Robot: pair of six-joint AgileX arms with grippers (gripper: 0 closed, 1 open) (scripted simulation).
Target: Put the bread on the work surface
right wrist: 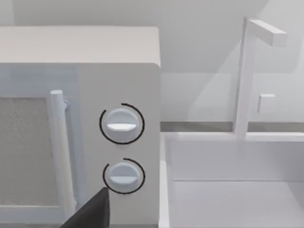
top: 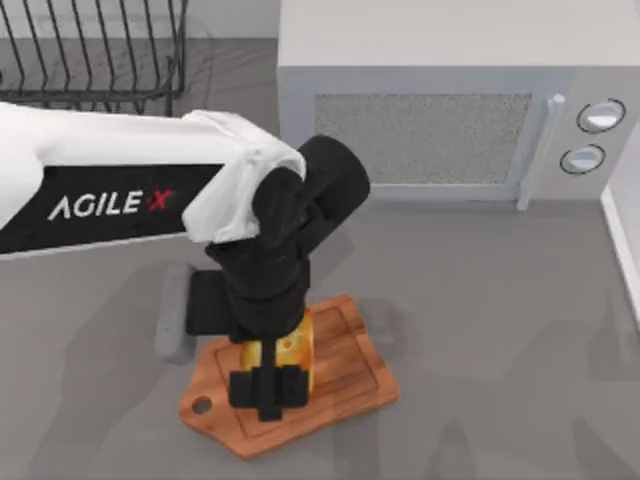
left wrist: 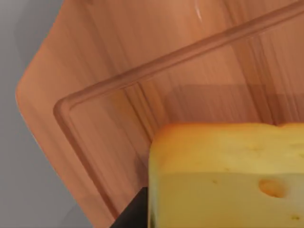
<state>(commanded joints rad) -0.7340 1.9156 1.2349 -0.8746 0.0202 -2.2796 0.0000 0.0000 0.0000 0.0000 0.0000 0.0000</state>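
Observation:
The bread (top: 291, 348) is a golden-yellow chunk held just over the work surface (top: 352, 372), a reddish-brown wooden board with a grooved border near the table's front. My left gripper (top: 268, 392) reaches down over the board and is shut on the bread. In the left wrist view the bread (left wrist: 223, 175) sits close up, with one dark finger (left wrist: 134, 214) at its side and the work surface (left wrist: 118, 61) right beneath. I cannot tell whether the bread touches the wood. My right gripper (right wrist: 93, 211) stays parked off to the right, near the microwave's knobs.
A white microwave (top: 430, 90) stands behind the board. A wire dish rack (top: 90, 50) sits at the back left. My left wrist's grey camera shows just left of the board. A white sink (right wrist: 237, 180) with a faucet (right wrist: 247, 76) is at the right.

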